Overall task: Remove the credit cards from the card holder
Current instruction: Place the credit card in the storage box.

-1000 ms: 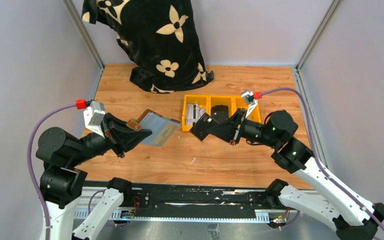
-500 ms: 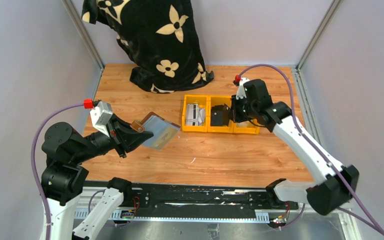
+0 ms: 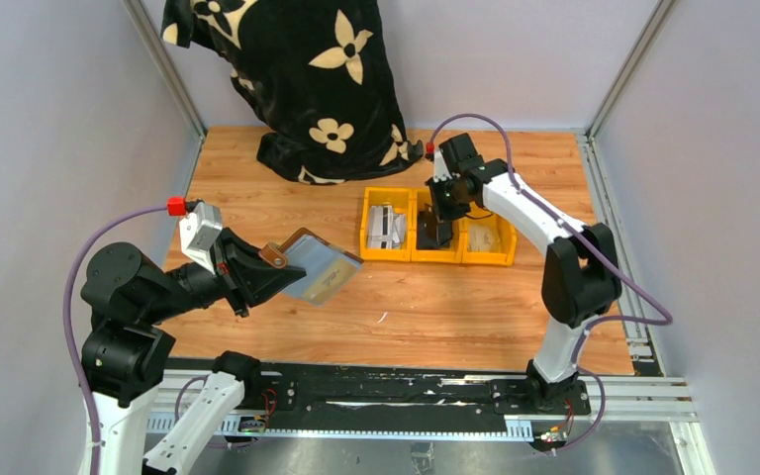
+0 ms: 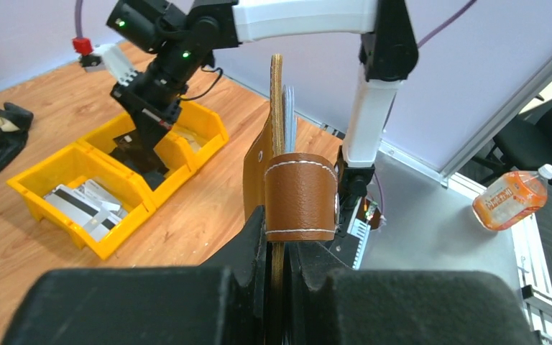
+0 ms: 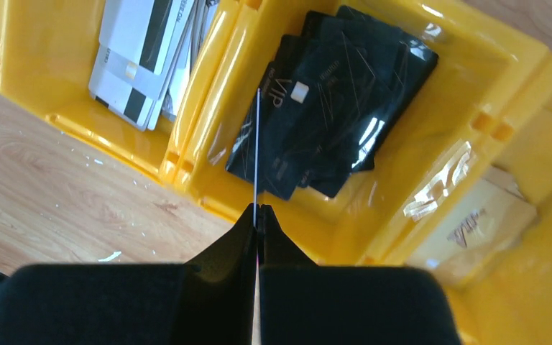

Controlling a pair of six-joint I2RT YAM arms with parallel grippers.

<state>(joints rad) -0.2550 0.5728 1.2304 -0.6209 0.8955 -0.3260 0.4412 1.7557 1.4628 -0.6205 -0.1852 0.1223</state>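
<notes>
- Top view: left pincer (image 3: 275, 269) clenched on the card holder (image 3: 319, 269), which hangs open and tilted above the bench (image 3: 426, 317), left of the yellow bins (image 3: 437, 259).
- Right arm reaches across to the bins; right pincer (image 3: 435, 232) points down over the middle bin. Grip state not readable here.
- Black flowered cloth (image 3: 307, 79) sits at the far bench edge, apart from the bins.
- Left wrist view: card holder (image 4: 277, 144) edge-on and upright, with left pincer (image 4: 277, 253) closed tight on its lower part.
- Brown closing tab (image 4: 300, 195) loops across the front; clear sleeves (image 4: 290, 108) stick up beside the leather.
- Pale cards (image 4: 90, 207) lie in the nearest bin; right arm hangs over the next bin.
- Orange bottle (image 4: 510, 200) lies off the bench.
- Right wrist view: right pincer (image 5: 257, 217) clamped on a thin card (image 5: 256, 151), edge-on, above the middle bin.
- Pale striped cards (image 5: 138, 54) in the left bin, black cards (image 5: 338, 108) in the middle bin, beige cards (image 5: 471, 230) in the right bin.
</notes>
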